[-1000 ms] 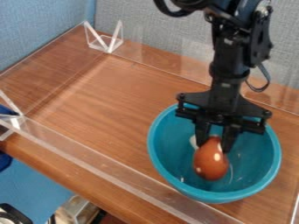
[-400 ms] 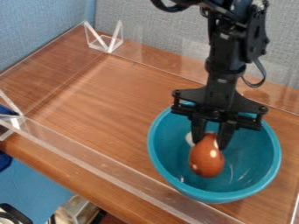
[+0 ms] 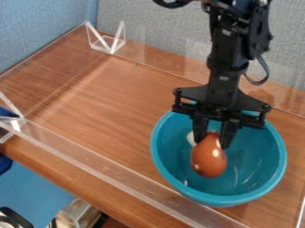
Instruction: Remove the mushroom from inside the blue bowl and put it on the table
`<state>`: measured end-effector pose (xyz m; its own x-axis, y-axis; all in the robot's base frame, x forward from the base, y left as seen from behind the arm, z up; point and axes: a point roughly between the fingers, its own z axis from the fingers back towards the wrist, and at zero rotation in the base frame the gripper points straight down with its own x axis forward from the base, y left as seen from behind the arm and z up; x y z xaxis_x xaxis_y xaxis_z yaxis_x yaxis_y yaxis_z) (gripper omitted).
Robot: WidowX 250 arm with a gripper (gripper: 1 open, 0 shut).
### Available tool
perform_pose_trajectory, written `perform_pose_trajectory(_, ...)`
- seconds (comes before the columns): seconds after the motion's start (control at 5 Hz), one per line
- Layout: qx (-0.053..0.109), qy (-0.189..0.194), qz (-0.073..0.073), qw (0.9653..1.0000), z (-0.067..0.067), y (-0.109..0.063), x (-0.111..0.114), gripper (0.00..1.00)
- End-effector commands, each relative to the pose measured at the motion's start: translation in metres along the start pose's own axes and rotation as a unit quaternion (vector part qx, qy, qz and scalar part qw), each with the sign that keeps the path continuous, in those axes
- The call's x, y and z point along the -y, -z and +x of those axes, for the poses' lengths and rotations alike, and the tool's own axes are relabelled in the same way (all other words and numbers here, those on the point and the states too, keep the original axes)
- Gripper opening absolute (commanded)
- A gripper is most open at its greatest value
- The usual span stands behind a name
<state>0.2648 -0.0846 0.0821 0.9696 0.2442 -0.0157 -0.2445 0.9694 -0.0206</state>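
The blue bowl [image 3: 256, 183] sits at the front right of the wood-grain table [image 3: 107, 98]. Directly above its middle, my gripper [image 3: 212, 139] points straight down and is shut on the mushroom [image 3: 210, 159]. The mushroom hangs from the fingertips with its glossy orange-brown cap downward, inside the bowl's rim and a little above the bowl's floor. A cream patch shows at the bowl's left inner wall behind the fingers; I cannot tell what it is. The black arm rises from the gripper toward the top right.
Low clear acrylic walls [image 3: 84, 156] edge the table at front, and a clear triangular bracket [image 3: 107, 40] stands at the back left. Bare tabletop stretches left of the bowl. A blue wall runs along the left side.
The gripper with the mushroom has shifted slightly up and to the left inside the bowl. The bowl has stayed put.
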Motion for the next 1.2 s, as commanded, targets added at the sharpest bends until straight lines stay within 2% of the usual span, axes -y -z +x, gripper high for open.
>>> perform_pose_trajectory(0.0,0.037,-0.007,-0.019,0.9991,0.0088,-0.0243,-0.0005,0.0)
perform_pose_trajectory(1.0,0.04,-0.021,-0.014,0.9989,0.0103,-0.0279,-0.006,0.0)
